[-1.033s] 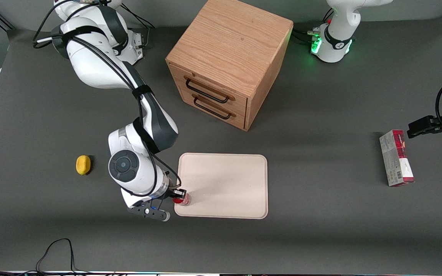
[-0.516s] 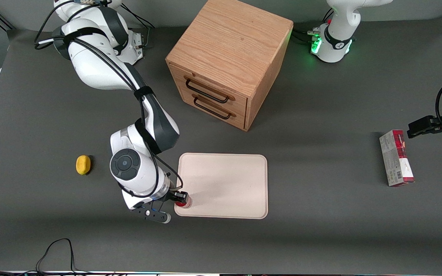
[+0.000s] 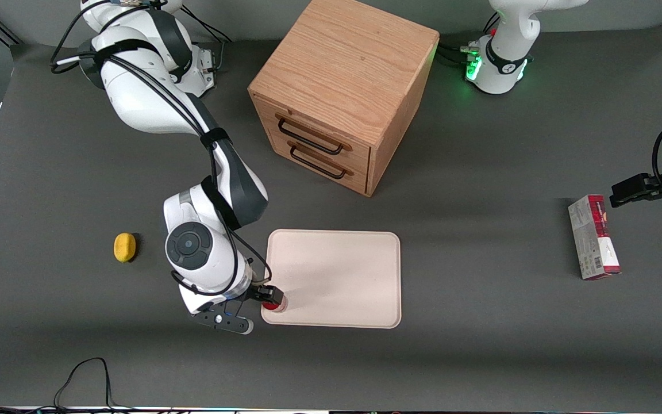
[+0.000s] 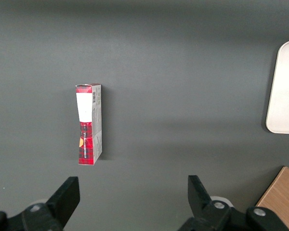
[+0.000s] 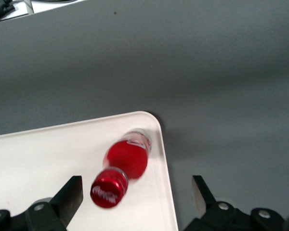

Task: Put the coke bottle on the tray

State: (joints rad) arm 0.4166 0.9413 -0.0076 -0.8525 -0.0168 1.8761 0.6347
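Robotics lab: white robot arms [image 3: 153,103] bolted at a grey-matted desk [image 3: 480,322], cables [image 3: 87,376] trailing off its edge, green status light [image 3: 472,69] glowing on one base, props scattered for testing

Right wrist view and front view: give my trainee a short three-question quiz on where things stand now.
1. True or false: the coke bottle stands on the tray.
2. The gripper is: A open above the bottle, B shut on the bottle.
3. Which object lies toward the parked arm's end of the table?

Key: 1 true, near a tray corner. 2 A. 3 the red-and-grey carton.
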